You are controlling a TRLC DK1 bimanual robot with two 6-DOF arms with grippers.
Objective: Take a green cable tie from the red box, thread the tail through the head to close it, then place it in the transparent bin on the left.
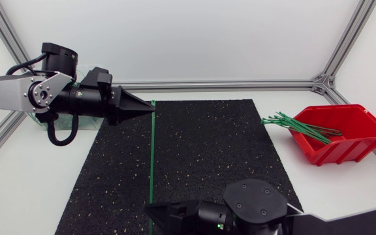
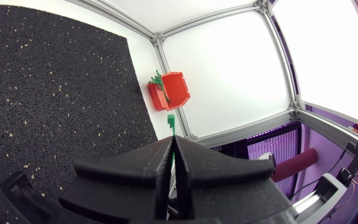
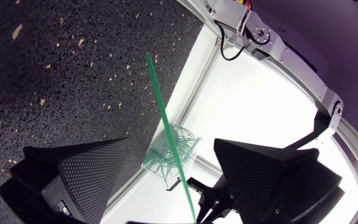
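My left gripper [image 1: 149, 105] [image 2: 171, 140] reaches in from the left over the far edge of the black mat and is shut on a green cable tie [image 1: 151, 153] near its head. The head [image 2: 171, 121] pokes out past the fingertips. The tie hangs straight down toward the near edge. Its tail [image 3: 163, 115] passes between the wide-apart fingers of my right gripper [image 1: 154, 210] [image 3: 173, 143], which is open and not touching it. The red box [image 1: 344, 134] [image 2: 169, 90] at the right holds several green ties [image 1: 299, 124]. The transparent bin [image 3: 173, 152] with looped ties stands behind the left arm.
The black speckled mat [image 1: 207, 150] covers the middle of the table. Aluminium frame rails [image 1: 240, 84] run along the back and sides. White table surface [image 1: 31, 189] lies on both sides of the mat.
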